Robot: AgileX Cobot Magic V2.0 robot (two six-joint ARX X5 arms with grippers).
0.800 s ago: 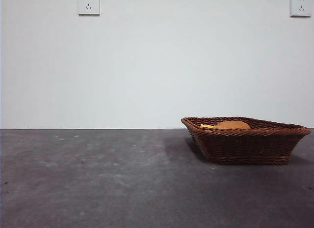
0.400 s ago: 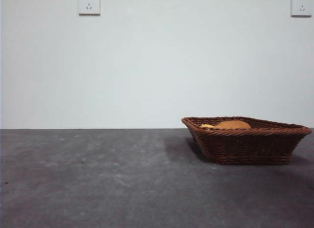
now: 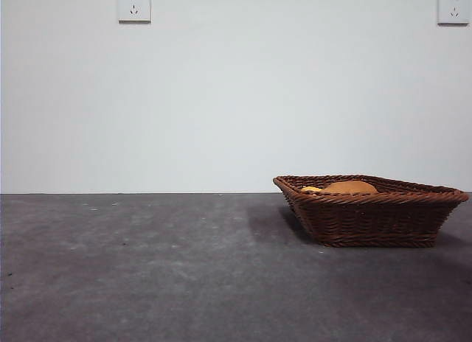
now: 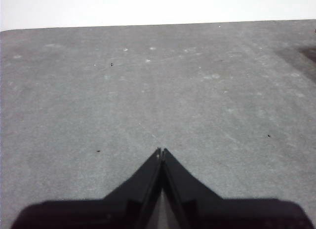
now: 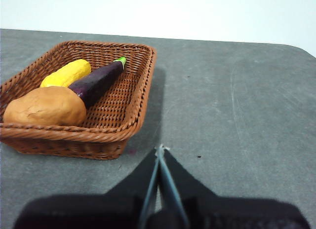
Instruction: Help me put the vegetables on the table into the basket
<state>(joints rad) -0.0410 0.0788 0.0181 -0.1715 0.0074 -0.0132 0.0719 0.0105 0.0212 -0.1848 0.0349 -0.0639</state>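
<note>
The basket (image 5: 79, 98) sits on the counter (image 5: 237, 115) with the corn (image 5: 65, 73), eggplant (image 5: 97, 81) and potato (image 5: 45, 106) inside, the eggplant lying beside the other two. The right gripper (image 5: 159, 151), fingers pressed together and empty, hangs above bare counter just beside the basket's near corner. The left gripper (image 4: 161, 152), also pressed together, is over bare counter, well apart from the basket.

Dark grey table (image 3: 147, 268), kinda mottled and scuffed. Only thing sitting straight on it is the brown wicker basket (image 3: 369, 217), over on one side.
</note>
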